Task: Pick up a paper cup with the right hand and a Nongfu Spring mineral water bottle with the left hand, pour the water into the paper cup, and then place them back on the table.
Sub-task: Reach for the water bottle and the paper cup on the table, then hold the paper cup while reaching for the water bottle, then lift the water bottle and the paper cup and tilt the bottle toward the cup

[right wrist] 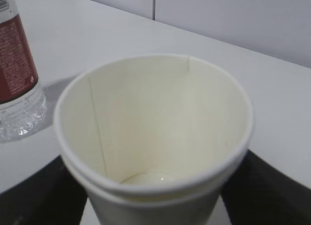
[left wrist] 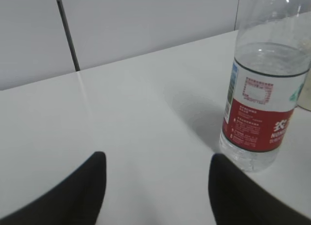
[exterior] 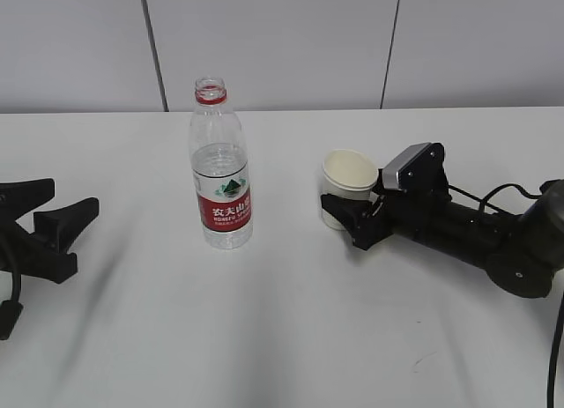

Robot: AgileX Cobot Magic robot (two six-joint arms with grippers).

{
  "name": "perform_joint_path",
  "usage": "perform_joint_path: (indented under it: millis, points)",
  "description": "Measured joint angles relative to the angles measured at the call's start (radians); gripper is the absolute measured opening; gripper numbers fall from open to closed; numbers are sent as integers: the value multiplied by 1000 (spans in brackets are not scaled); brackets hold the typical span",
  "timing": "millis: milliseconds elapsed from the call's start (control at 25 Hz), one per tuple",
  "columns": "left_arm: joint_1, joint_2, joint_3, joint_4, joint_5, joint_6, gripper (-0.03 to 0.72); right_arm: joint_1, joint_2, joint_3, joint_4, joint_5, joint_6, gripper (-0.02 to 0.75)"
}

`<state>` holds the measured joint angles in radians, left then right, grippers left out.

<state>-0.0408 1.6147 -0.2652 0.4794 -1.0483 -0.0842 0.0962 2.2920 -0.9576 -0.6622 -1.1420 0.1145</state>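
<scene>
1. The water bottle (exterior: 220, 168) stands upright on the white tabletop (exterior: 264, 337), left of centre in the exterior view. Its cap is off, and a red ring circles the open neck.
2. Clear water (exterior: 218, 161) fills the bottle to a little above the red-and-white label.
3. The paper cup (exterior: 347, 186) stands upright to the right of the bottle, apart from it. The right wrist view shows the inside of the cup, pale and seemingly dry.
4. The right gripper (exterior: 346, 216) lies low along the tabletop with its fingers on either side of the cup's lower part. The jaws are spread wide around it; whether the pads press on the cup wall cannot be told.
5. The left gripper (exterior: 63, 221) sits at the far left edge of the exterior view, well apart from the bottle, its fingers apart and holding nothing.
6. In the left wrist view the bottle stands ahead and to the right of the two dark fingertips (left wrist: 92, 186).
</scene>
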Motion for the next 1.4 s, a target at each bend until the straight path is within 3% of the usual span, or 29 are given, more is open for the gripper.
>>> perform_joint_path:
  millis: [280, 800, 1040, 1200, 1400]
  points:
    - [0, 18, 0, 24, -57, 0, 422, 0, 0, 0, -11, 0, 7, 496]
    - [0, 223, -84, 175, -88, -3, 428, 0, 0, 0, -56, -8, 7, 489]
    - [-1, 270, -165, 199, -90, -125, 551, 0, 0, 0, -57, -8, 7, 489]
    - [-49, 308, -214, 201, -88, -143, 595, 0, 0, 0, -59, -8, 7, 489]
    - [-137, 347, -309, 201, -90, -145, 599, 0, 0, 0, -59, -10, 7, 489]
